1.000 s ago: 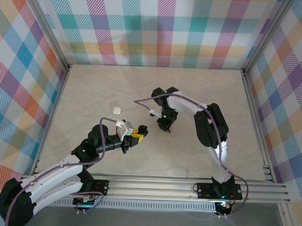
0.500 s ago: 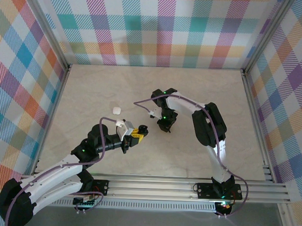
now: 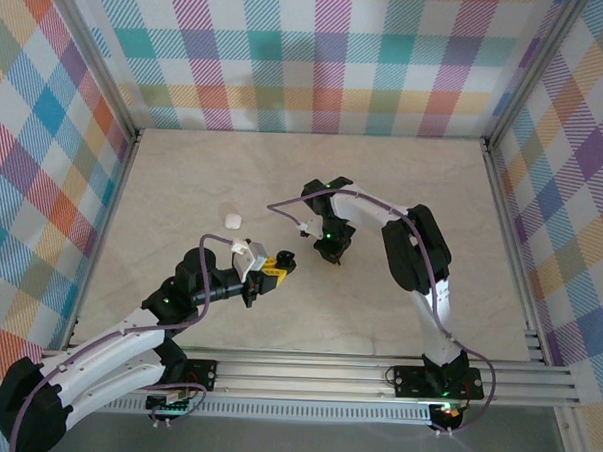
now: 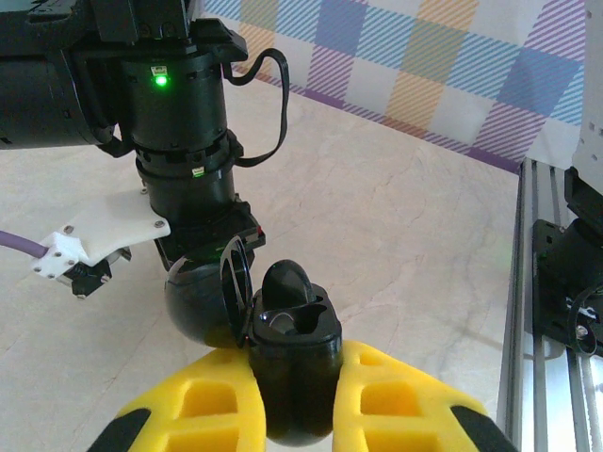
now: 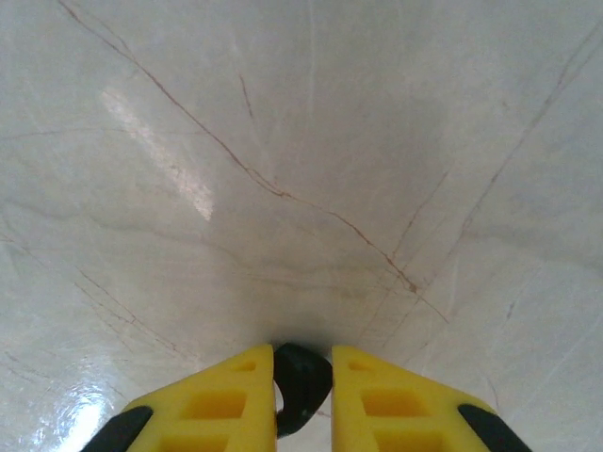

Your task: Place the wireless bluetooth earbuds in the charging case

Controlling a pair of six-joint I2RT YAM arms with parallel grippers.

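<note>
The left gripper (image 4: 297,365) clamps the black charging case (image 4: 294,325), long axis running 6 to 12 o'clock, open mouth toward 12. The right gripper (image 5: 303,356), jaws nearly closed, pinches a black earbud (image 5: 303,391) on the table (image 5: 311,141)

The desk (image 3: 378,309) is showing cream marbling with thin brown veins. The walls (image 3: 329,57) are wearing pastel plaid in teal, orange, purple and yellow. The left gripper (image 4: 294,405) is showing yellow fingers with black ends around a glossy black charging case (image 4: 292,348). The right gripper (image 5: 301,363) is flanking a black earbud (image 5: 303,388) in yellow. A purple cable (image 3: 214,282) is trailing along the white left arm.
</note>
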